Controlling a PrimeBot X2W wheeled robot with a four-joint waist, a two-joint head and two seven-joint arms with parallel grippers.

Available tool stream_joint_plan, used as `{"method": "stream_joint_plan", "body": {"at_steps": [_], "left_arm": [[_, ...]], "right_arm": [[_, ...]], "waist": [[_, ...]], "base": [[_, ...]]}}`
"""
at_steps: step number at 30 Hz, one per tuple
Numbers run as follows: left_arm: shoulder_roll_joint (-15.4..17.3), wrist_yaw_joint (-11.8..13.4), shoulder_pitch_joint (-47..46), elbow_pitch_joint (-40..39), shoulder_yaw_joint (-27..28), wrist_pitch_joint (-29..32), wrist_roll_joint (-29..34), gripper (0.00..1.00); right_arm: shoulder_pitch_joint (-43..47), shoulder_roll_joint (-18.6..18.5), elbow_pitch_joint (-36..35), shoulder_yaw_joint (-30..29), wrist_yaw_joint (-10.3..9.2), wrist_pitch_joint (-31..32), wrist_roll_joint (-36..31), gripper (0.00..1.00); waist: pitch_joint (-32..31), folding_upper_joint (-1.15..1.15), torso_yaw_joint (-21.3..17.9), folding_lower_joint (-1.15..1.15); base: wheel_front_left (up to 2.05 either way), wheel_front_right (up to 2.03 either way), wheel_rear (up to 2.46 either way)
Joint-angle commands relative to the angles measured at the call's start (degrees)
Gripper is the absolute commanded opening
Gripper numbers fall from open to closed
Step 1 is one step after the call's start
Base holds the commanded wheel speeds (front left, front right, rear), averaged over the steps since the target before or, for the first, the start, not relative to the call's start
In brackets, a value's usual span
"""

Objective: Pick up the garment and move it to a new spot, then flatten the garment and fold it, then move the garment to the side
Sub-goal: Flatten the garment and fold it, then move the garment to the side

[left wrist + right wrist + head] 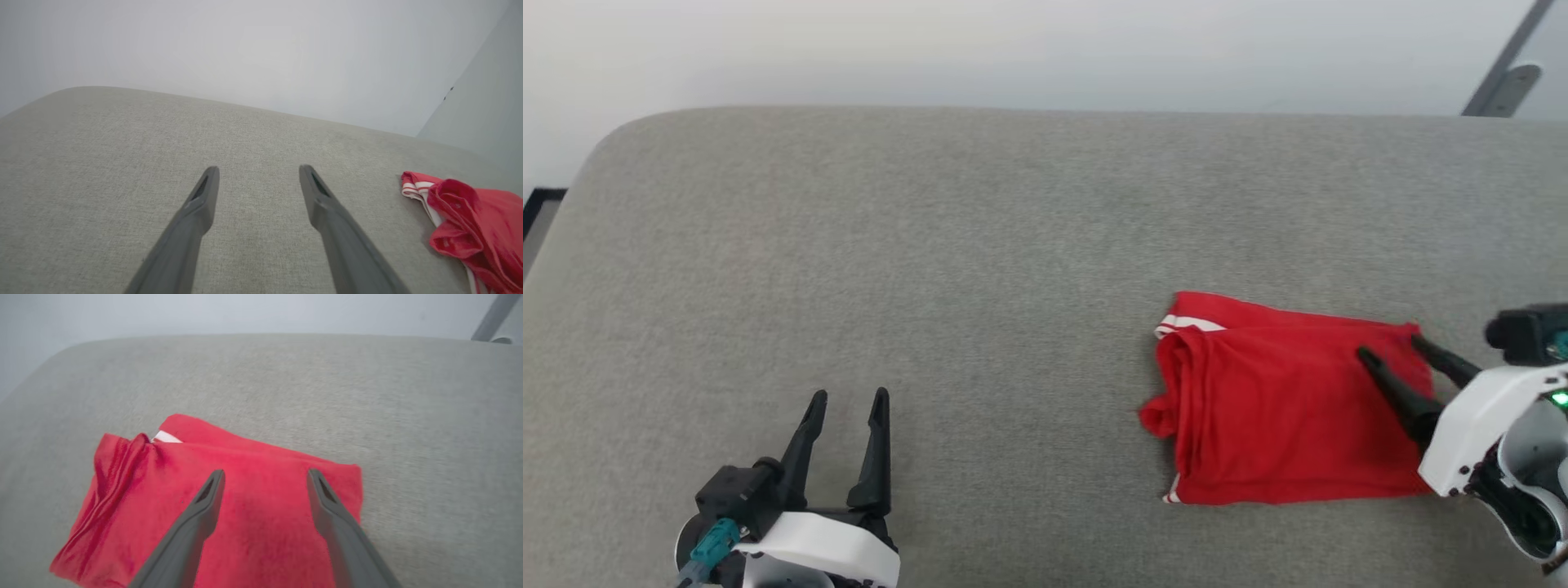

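The garment (1274, 400) lies folded into a red rectangle on the right part of the grey cushion, with striped trim showing at its far left corner. My right gripper (1388, 345) hovers open over the garment's right edge, fingers spread and nothing between them; the right wrist view shows the garment (245, 506) under the fingers. My left gripper (849, 396) is open at the lower left, well away from the cloth. In the left wrist view the garment (474, 228) sits at the right edge, beyond the open left gripper (258, 169).
The grey fabric cushion (931, 245) spans the whole work area, with a rounded far left corner and a pale wall behind it. A grey metal bar (1503, 73) leans at the far right beyond the cushion.
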Motion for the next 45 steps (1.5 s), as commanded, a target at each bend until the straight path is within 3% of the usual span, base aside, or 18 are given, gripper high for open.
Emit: {"method": "stream_joint_plan", "body": {"at_steps": [1,8,12,15,20,30,39,45], "left_arm": [[0.5,-0.1,0.1,0.3,-0.3,-0.3,-0.5,1.00],[2.0,-0.1,0.8,0.5,-1.3,-0.3,-2.3,1.00],[2.8,-0.1,2.3,0.7,-1.4,-0.3,-3.0,1.00],[3.5,-0.1,3.8,-0.4,-1.6,-0.3,-3.2,1.00],[4.0,-0.1,5.5,-2.1,-1.7,-0.3,-2.6,1.00],[4.2,-0.1,8.9,-6.2,-2.0,-0.3,-0.1,1.00],[3.6,-0.1,12.3,-8.4,-0.8,-0.3,0.7,1.00],[3.9,-0.1,11.6,-8.4,-1.3,-0.3,0.7,1.00]], "right_arm": [[0.1,0.8,2.0,-0.4,0.00,-4.2,0.4,1.00],[0.2,4.0,10.8,-2.7,0.00,-23.1,-2.6,1.00],[2.2,6.3,12.5,-2.7,0.00,-28.5,-4.6,1.00],[4.6,8.1,11.5,-5.4,0.00,-29.4,-7.2,1.00],[11.1,11.8,4.0,-14.3,0.00,-29.4,-12.9,1.00],[21.5,15.2,-4.7,-22.2,0.00,-29.4,-18.5,1.00],[25.7,17.3,-7.5,-24.8,0.00,-29.4,-19.8,1.00],[24.5,16.8,-7.2,-24.8,0.00,-29.4,-19.9,1.00]], "waist": [[-0.8,0.00,-1.4,0.00],[-2.9,0.00,-3.6,0.00],[-5.3,0.00,-4.3,0.00],[-6.8,0.00,-4.4,0.00],[-7.6,0.00,-3.8,0.00],[-8.0,0.00,-2.0,0.00],[-7.8,0.00,-1.5,0.00],[-7.4,0.00,-1.5,0.00]], "base": [[0.00,0.00,0.00],[0.00,0.00,0.00],[0.00,0.00,0.00],[0.00,0.00,0.00],[0.00,0.00,0.00],[0.00,0.00,0.00],[0.00,0.00,0.00],[0.00,0.00,0.00]]}}
